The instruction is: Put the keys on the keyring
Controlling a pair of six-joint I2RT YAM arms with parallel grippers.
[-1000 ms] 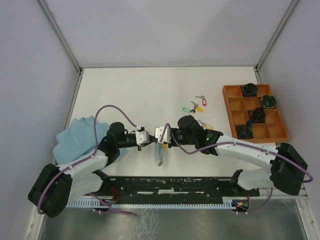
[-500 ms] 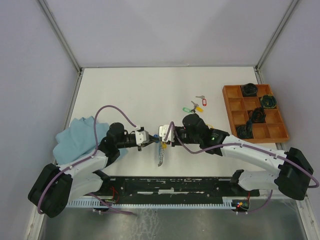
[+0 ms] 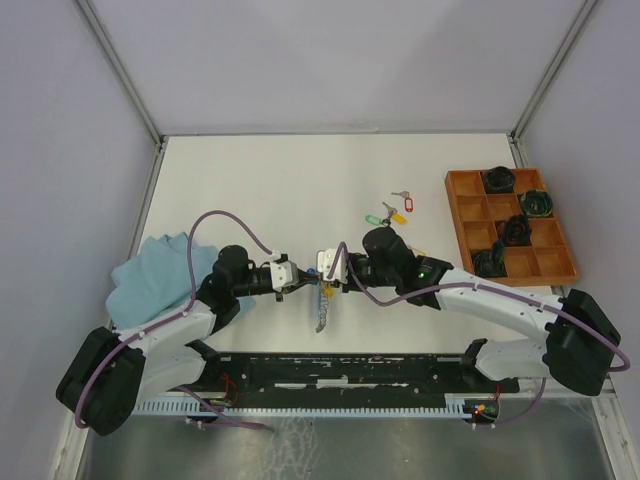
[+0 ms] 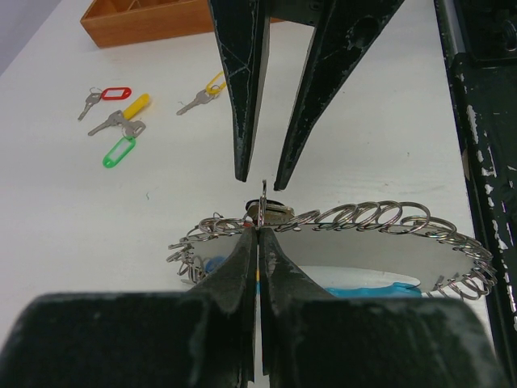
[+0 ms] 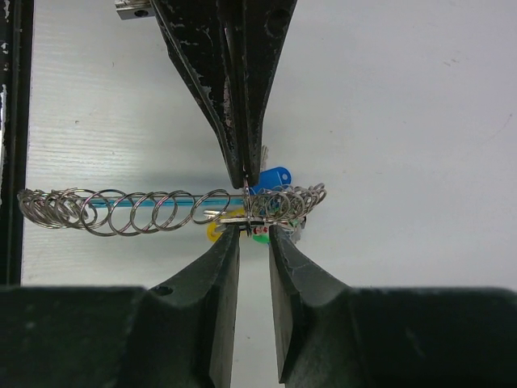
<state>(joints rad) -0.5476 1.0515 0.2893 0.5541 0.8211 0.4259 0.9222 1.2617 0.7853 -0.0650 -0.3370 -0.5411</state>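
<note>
The keyring [image 3: 320, 308] hangs between my two grippers: a loop of coiled silver wire with a blue sleeve [image 4: 380, 287]. My left gripper [image 3: 298, 283] is shut on a thin part of it [image 4: 264, 202]; its tips also show in the left wrist view [image 4: 259, 230]. My right gripper [image 3: 322, 277] faces it, open, its tips [image 5: 254, 230] either side of a silver key blade [image 5: 242, 219] on the ring. A blue-tagged key [image 5: 272, 178] hangs there too. Loose keys with green [image 3: 373, 220], yellow [image 3: 398, 216] and red [image 3: 409, 204] tags lie on the table.
A wooden compartment tray [image 3: 452, 215] at the right holds dark coiled bundles [image 3: 497, 180]. A blue cloth [image 3: 150, 272] lies at the left. Another yellow-tagged key [image 3: 412, 248] lies beside the right arm. A black rail runs along the near edge [image 3: 340, 368].
The right arm's wrist shifted slightly right, then back a little towards the left. The left gripper has held still on the ring.
</note>
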